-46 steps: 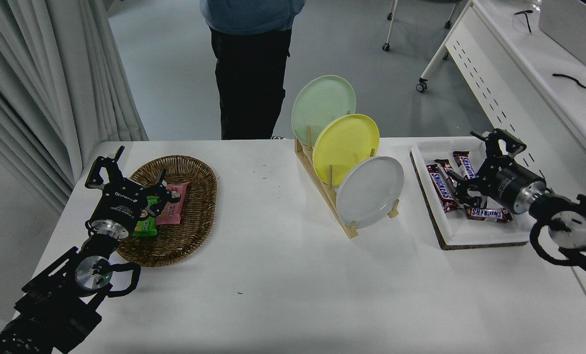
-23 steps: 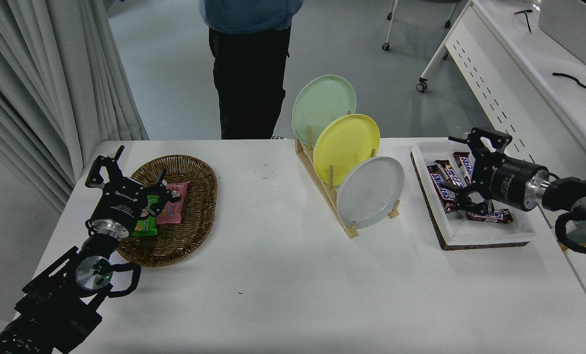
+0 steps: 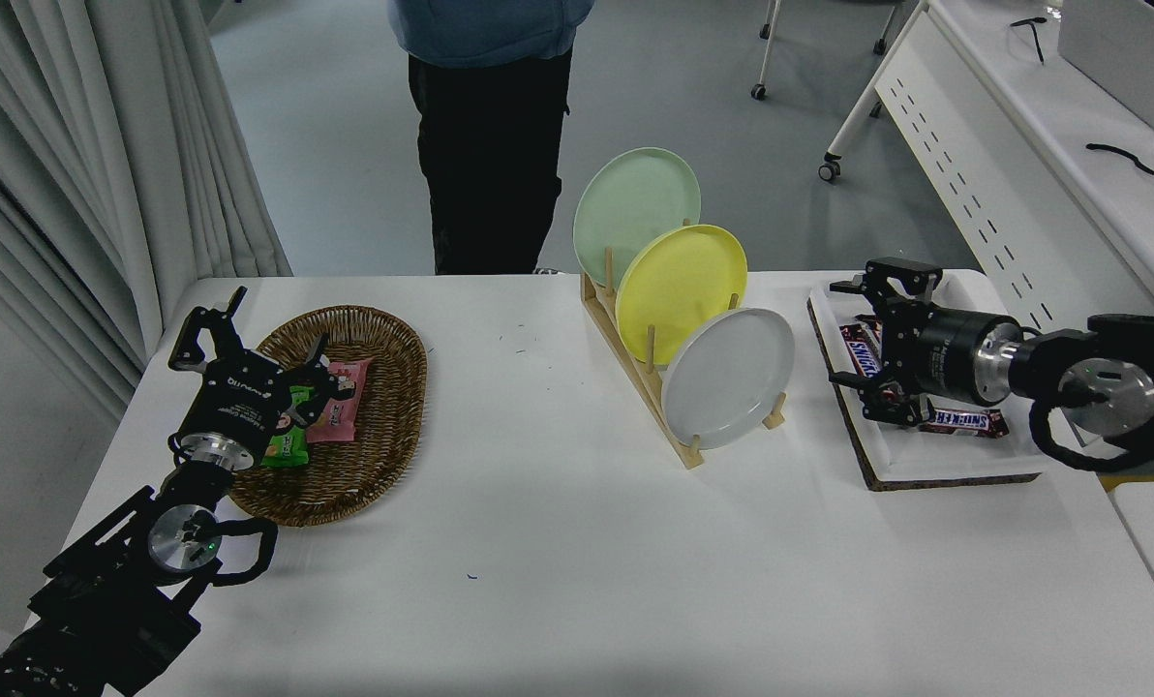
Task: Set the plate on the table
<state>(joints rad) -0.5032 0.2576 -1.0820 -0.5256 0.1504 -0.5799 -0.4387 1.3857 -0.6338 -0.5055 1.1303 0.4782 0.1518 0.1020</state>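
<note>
You are looking down on a white surface (image 3: pixel 577 561) with three plates standing on edge in one wooden rack (image 3: pixel 641 373) near its middle: a mint-green plate (image 3: pixel 635 198) farthest from you, a yellow plate (image 3: pixel 682 286) in the middle, and the pale grey-white plate (image 3: pixel 729 378) nearest you, in the rack's front slot. The grey-white plate leans back in its slot, its face turned toward you and to the right, its lower edge held between the rack's pegs. To the right of the rack, one white tray (image 3: pixel 935 465) holds several chocolate bars (image 3: pixel 964 420); you cannot count them all, as the arm covers some. Your right gripper (image 3: pixel 853 334) hovers over the tray's left part, pointing left toward the grey-white plate, near it but apart; its fingers are spread open and hold nothing. Your left gripper (image 3: pixel 248 334) is parked at the lower left over one oval wicker basket (image 3: pixel 383 436) holding a green packet (image 3: pixel 287 440) and a pink packet (image 3: pixel 340 411); its fingers are spread open too. One person (image 3: pixel 490 136) stands at the far side.
</note>
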